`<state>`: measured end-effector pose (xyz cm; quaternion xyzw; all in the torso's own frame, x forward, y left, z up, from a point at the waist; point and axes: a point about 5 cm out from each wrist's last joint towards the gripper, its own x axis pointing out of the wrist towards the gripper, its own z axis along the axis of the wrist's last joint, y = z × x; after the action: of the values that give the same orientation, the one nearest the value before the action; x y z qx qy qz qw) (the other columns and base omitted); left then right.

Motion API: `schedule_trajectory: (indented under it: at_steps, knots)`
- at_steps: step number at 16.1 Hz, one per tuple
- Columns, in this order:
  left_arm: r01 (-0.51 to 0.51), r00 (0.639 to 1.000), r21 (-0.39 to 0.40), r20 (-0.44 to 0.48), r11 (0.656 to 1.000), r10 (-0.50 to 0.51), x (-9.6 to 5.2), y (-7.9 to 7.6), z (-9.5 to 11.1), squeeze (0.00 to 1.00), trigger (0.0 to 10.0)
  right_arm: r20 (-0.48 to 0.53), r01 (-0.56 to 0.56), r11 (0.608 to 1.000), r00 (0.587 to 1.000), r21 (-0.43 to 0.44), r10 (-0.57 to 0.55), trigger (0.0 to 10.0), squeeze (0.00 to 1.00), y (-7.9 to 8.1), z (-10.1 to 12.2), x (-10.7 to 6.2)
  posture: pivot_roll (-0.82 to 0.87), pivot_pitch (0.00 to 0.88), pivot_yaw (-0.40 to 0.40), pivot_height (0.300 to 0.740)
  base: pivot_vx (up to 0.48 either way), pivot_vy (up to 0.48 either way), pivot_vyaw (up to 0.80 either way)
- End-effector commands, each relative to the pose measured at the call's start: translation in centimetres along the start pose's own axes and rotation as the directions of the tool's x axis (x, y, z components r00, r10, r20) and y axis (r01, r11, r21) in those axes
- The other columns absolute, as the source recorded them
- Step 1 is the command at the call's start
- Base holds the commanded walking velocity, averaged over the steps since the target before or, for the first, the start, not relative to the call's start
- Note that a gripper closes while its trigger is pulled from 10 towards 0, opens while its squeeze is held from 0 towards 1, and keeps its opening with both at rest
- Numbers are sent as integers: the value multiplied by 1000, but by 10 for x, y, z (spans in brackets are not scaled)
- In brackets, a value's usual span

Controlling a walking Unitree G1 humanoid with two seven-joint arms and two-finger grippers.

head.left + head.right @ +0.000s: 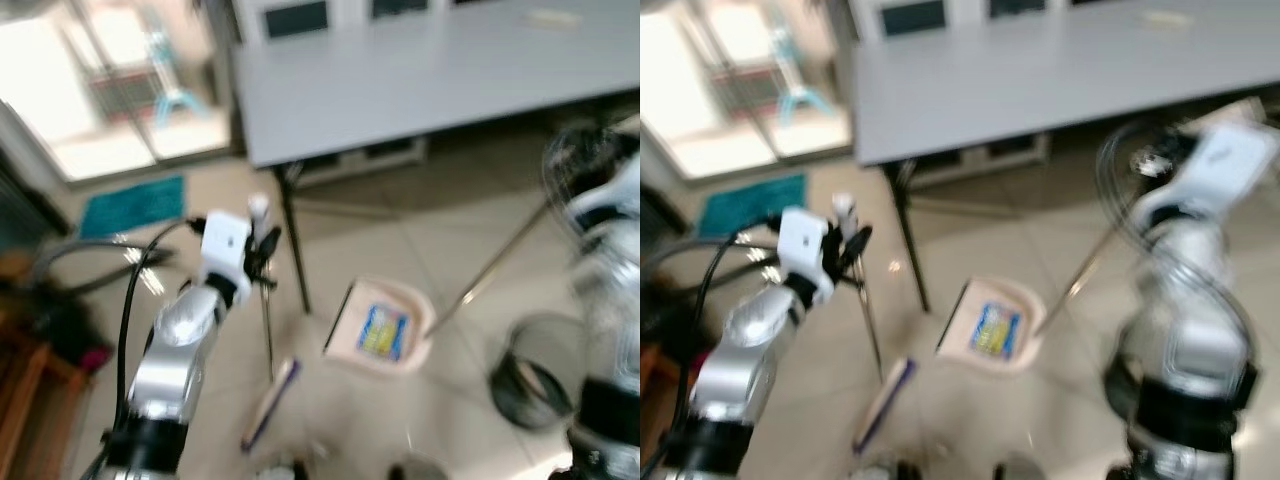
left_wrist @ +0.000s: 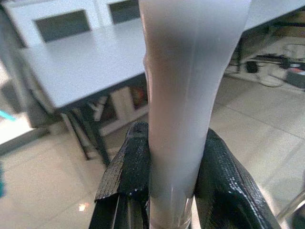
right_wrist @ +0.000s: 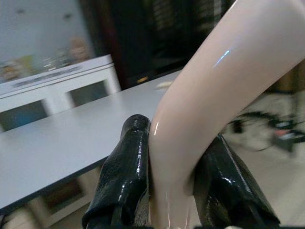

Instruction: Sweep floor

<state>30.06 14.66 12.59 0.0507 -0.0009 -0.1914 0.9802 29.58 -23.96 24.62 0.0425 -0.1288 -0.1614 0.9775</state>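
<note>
Dustpan point(image 1: 383, 333) held above tiled floor point(image 1: 450, 260), colourful wrapper inside; right tool point(image 3: 174, 186) grips its handle, left tool point(image 2: 171, 191) grips broom handle point(image 2: 183, 95)

head pair: high, down-forward, share table point(image 1: 420, 80) | wrist cams: close along gripper fingers, table behind

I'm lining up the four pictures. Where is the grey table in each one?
Left eye: table across the upper right.
Right eye: table across the upper right.
Left wrist: table behind the white handle.
Right wrist: table behind the beige handle.
Shared landmark: the white cabinet beyond the table's far edge.
</note>
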Motion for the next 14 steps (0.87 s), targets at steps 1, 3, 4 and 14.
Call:
schedule_trajectory:
  at_steps: [1, 3, 4, 14]
  knots:
    - [-32, 999, 32, 16, 999, 32, -3, 6, 4, 0, 10000, 68, -29, 999, 997, 24, 28, 10000, 0, 6, 22, 3, -12, 64, 68, 740, 0, 0, -800]
    - [-61, 998, 27, 27, 998, 60, -5, 9, 5, 0, 10000, 95, -27, 999, 995, 26, 24, 10000, 0, 4, 31, 7, -13, 48, 60, 740, 0, 0, -800]
    - [-88, 996, 34, 29, 996, 87, -6, 13, 6, 0, 10000, 109, -19, 1000, 994, 17, 17, 10000, 0, 2, 36, 11, -13, 53, 55, 740, 0, 0, -800]
    - [-149, 985, 4, 90, 989, 148, -11, 16, 15, 0, 10000, 206, -26, 1000, 978, 12, 23, 10000, 0, -3, 70, 32, -11, 72, 22, 740, 0, 0, -800]
